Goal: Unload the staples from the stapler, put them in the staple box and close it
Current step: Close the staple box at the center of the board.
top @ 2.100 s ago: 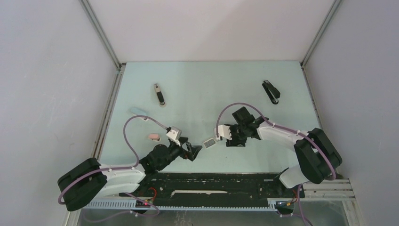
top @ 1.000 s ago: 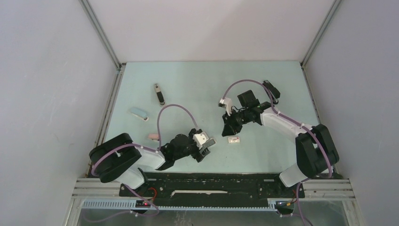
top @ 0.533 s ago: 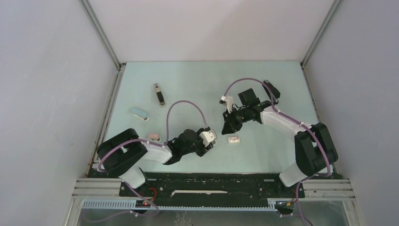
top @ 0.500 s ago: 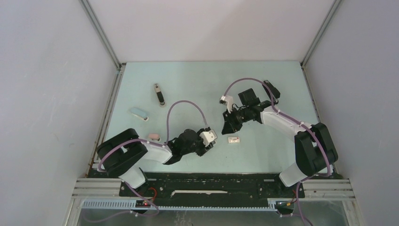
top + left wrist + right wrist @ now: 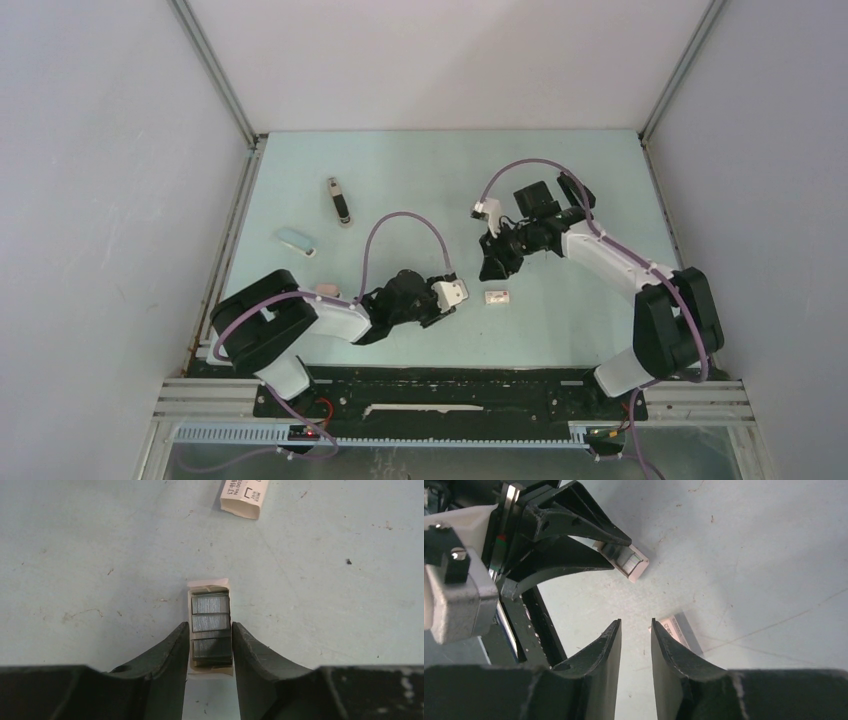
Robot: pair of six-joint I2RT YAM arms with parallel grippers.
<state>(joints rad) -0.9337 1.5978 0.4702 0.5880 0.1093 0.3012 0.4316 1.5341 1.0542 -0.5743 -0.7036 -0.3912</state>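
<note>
The black stapler lies at the back right of the table, partly behind the right arm. Grey staples (image 5: 210, 614) sit in a small open paper tray on the table. My left gripper (image 5: 210, 626) is shut on that tray, one finger pressed against each side. The right wrist view shows the same grip, with the staples (image 5: 626, 561) at the left fingertips. My right gripper (image 5: 492, 266) hovers above the table behind the tray; its jaws (image 5: 636, 625) are slightly open with nothing between them.
A small printed cardboard sleeve (image 5: 497, 296) lies just right of the tray, beside my right fingers (image 5: 676, 632). The black stapler sits at the back right, partly behind the right arm. A light blue item (image 5: 295, 239) and a pink one (image 5: 326, 290) lie at the left.
My left gripper has shifted right and closed its jaws onto the tray of staples. My right gripper has drawn back and up a little, and its jaws have narrowed.
</note>
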